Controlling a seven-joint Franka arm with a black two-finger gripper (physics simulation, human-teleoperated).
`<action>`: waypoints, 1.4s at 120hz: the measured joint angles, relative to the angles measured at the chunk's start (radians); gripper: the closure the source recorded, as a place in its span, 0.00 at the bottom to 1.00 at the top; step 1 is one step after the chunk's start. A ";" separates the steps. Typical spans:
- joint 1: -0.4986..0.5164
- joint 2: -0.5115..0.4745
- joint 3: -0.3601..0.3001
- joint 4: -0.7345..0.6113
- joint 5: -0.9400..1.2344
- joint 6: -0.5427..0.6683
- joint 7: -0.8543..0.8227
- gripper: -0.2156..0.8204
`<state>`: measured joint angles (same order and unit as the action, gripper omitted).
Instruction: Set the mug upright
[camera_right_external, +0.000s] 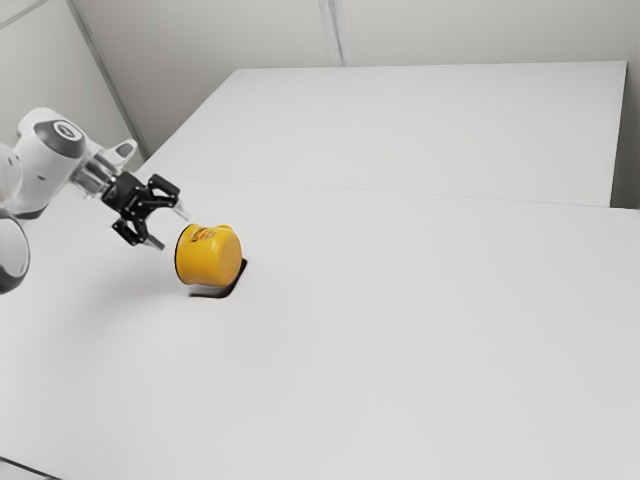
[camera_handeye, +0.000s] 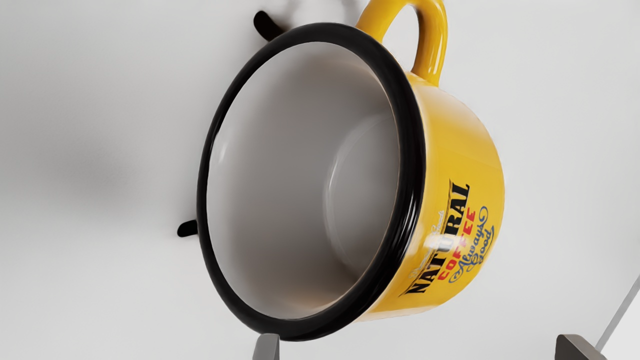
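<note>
1. The mug (camera_right_external: 208, 258) lies on its side on the counter (camera_right_external: 400, 330), just beyond the claw (camera_right_external: 167, 228), its open mouth facing the claw and its base pointing away.
2. The claw is spread, its two fingers well parted, with nothing pinched between them.
3. The step in hand looks to be lining up a grasp. The claw would do well to shift until the black rim (camera_handeye: 413, 165) sits between its fingers, one inside the mouth and one outside, clear of the handle (camera_handeye: 435, 45).
4. It should close gently, since a nudge on the rounded wall could roll the mug; then lift a little, swing the mouth upward, and let go only once the base rests flat.
5. Counted: one mug, with one rim and one handle; one claw; one counter; one dark shape (camera_right_external: 236, 280) beneath the mug, its nature unclear.
</note>
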<state>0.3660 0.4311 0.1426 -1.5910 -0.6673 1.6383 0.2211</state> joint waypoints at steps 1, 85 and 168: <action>0.000 0.003 0.000 0.003 -0.006 0.000 0.003 0.21; 0.001 0.114 0.001 0.010 -0.288 0.024 0.157 0.32; -0.058 0.021 -0.008 -0.002 -0.097 0.087 0.143 0.94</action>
<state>0.3082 0.4525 0.1348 -1.5927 -0.7647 1.7251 0.3643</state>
